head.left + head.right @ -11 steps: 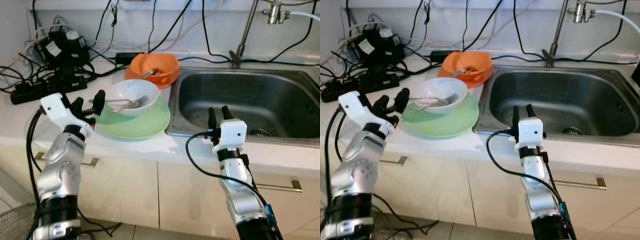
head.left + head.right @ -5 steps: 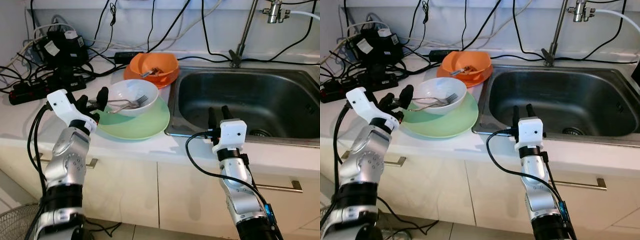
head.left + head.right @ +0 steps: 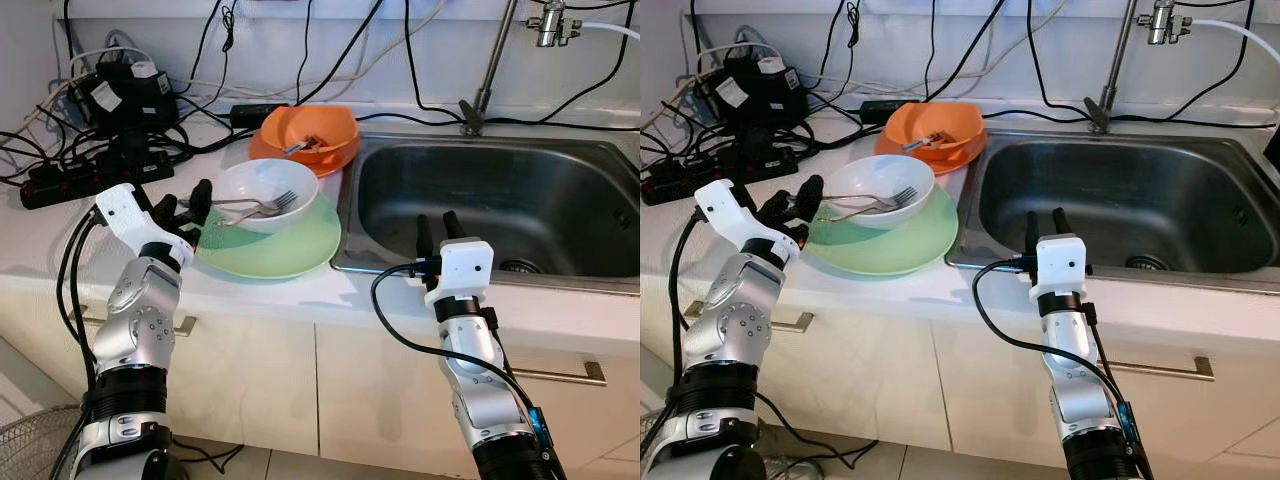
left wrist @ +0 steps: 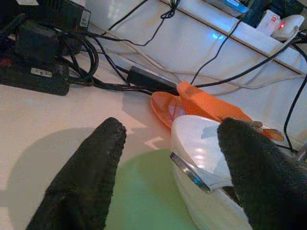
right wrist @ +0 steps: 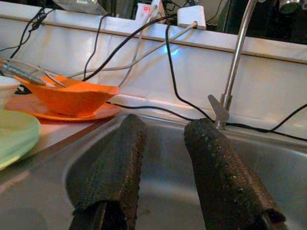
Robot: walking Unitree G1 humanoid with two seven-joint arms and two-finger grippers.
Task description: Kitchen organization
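Left wrist view: left gripper (image 4: 165, 167) fingers spread wide, one each side of the white bowl (image 4: 201, 158) rim, nothing clamped; contact cannot be told. Head views: that bowl sits on the green plate (image 3: 275, 250), on the counter (image 3: 50, 235) left of the sink (image 3: 500, 200). Two forks (image 3: 262, 207) lie in it, long axes roughly left-right, tines toward the sink. Behind: one orange bowl (image 3: 308, 135) on one orange plate (image 4: 165, 105). Right gripper (image 3: 436, 234) hovers at the sink's front edge, fingers slightly apart, empty.

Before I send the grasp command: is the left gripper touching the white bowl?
Cannot tell. In the left wrist view the left gripper straddles the white bowl rim, one finger overlapping it.
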